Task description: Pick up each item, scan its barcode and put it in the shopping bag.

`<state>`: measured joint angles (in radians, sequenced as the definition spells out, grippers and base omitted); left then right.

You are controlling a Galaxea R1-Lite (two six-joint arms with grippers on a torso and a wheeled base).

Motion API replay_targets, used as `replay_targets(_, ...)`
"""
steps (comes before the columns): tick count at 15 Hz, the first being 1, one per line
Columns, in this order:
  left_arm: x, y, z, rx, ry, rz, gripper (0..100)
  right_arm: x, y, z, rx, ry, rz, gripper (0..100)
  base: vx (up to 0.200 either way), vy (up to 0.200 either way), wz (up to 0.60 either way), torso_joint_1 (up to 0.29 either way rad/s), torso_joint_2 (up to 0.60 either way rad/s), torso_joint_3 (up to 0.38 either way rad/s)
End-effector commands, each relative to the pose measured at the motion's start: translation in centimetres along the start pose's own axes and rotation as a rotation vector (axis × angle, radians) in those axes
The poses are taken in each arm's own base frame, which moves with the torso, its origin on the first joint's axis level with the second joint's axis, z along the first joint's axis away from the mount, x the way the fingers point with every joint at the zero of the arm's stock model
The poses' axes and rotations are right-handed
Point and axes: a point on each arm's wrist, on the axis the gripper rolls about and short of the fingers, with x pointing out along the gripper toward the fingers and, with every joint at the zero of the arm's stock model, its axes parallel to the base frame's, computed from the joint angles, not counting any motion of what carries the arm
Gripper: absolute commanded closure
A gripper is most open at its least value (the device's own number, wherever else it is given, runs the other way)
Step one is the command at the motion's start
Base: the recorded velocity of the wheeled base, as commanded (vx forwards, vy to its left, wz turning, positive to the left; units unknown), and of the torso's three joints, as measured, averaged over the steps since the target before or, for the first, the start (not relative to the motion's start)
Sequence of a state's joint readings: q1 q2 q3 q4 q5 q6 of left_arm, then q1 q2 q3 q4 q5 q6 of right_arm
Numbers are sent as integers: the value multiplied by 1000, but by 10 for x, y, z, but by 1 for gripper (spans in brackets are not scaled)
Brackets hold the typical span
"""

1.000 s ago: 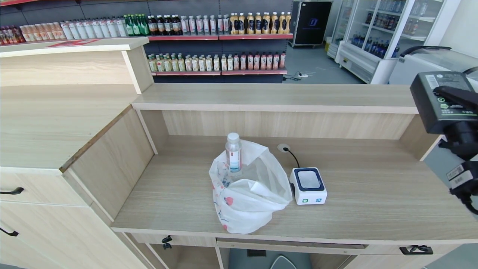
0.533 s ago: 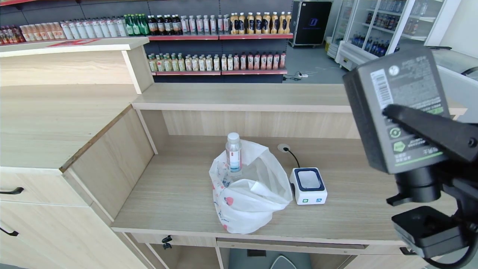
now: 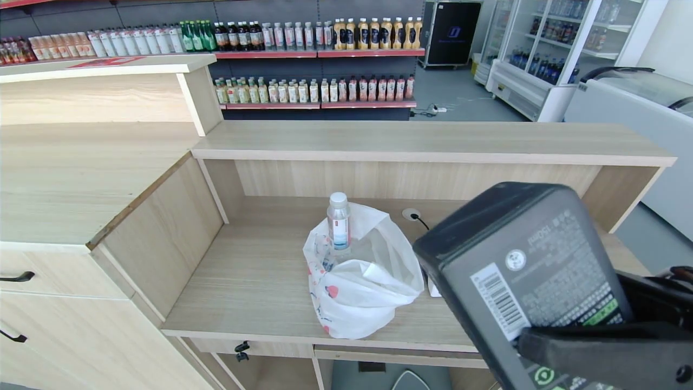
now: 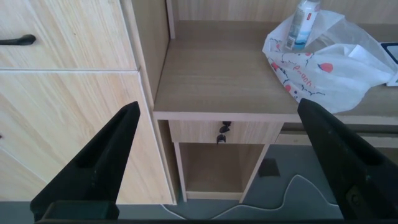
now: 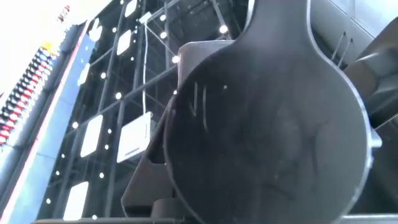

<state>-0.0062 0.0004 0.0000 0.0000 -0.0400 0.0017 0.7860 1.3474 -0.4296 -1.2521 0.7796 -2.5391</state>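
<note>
Holding noted in the head view: the right pincer [image 3: 541, 346] is closed on a dark grey pack [image 3: 520, 260] at the lower right of the frame, close to the camera. One black finger [image 3: 606, 352] lies across the pack's printed face; the opposite finger is hidden behind the pack. The pack is tilted, and its white barcode label [image 3: 501, 300] faces the camera.

Shopping bag [image 3: 357, 281]: white plastic, mouth open, sitting at centre frame on the wooden surface [image 3: 254, 276] near its front edge. A clear bottle [image 3: 338, 219] with a white cap stands upright at the bag's far side, its lower part behind the plastic. I cannot tell whether it is in the bag or just behind it.

Scanner [image 3: 433, 287]: a white corner shows just right of the bag, with the rest covered by the pack. Its black cable runs to a round port [image 3: 411, 215] at the back of the surface.

Left pincer [image 4: 217, 106]: fingers spread wide with nothing between them. It hangs in front of the surface's front edge, beside the cabinet with drawers [image 4: 62, 37]. From this wrist camera the bag [image 4: 329, 62] and the bottle [image 4: 305, 22] lie beyond it on the surface [image 4: 217, 68]. Well apart from both.
</note>
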Motion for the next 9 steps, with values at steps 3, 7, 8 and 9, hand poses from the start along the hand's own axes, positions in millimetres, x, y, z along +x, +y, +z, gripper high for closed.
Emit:
replay_targets(3, 0, 0, 0, 0, 1, 0, 0, -1, -4, 1, 20, -14, -5, 100, 0, 0, 0, 0, 0, 0)
replay_targets(7, 0, 0, 0, 0, 1, -1, 0, -2, -8, 3, 59, -35, -12, 100, 0, 0, 0, 0, 0, 0)
replay_targets(8, 0, 0, 0, 0, 1, 0, 0, -2, -8, 2, 59, -33, -10, 100, 0, 0, 0, 0, 0, 0)
replay_targets(9, 0, 0, 0, 0, 1, 0, 0, -2, -8, 2, 62, -33, -10, 100, 0, 0, 0, 0, 0, 0)
